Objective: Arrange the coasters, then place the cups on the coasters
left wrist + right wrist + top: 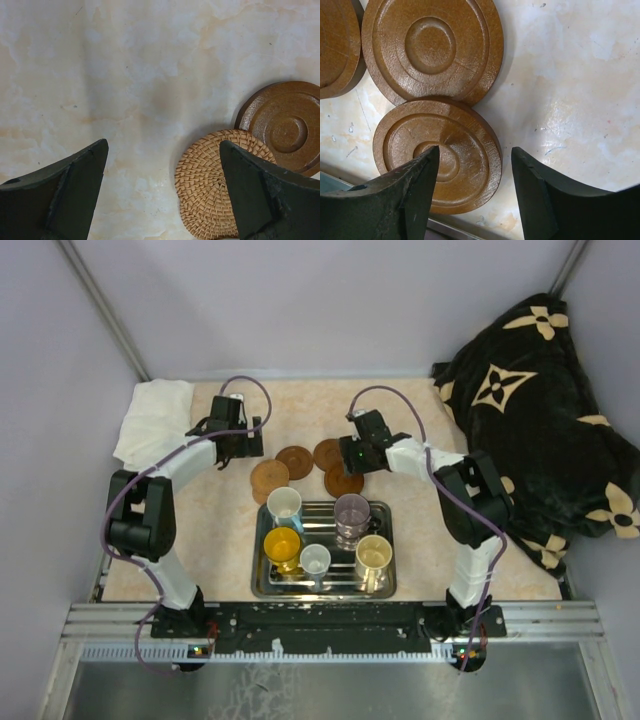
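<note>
The left pincer stands wide open and holds nothing. Between its fingers there is bare tabletop and part of a woven coaster. The woven coaster lies flat at its right finger and is partly hidden by it. Just past that one lies a ringed brown coaster, touching it or almost touching it.

The right pincer is about half open, low over the near coaster. One finger covers the middle of this disc and the other finger is just outside its rim, so the rim sits in the gap. The disc lies flat on the tabletop, and I cannot tell whether the fingers really press on it. In front of this pincer a far coaster touches the near one. An edge coaster shows only partly, just beside the far one.

Behind both pincers, toward the arm bases, a steel tray carries all five cups upright: the light blue cup, the purplish-grey cup, the yellow cup, the small grey-white cup and the cream cup. The tray is nearer to the right pincer than to the left one.
</note>
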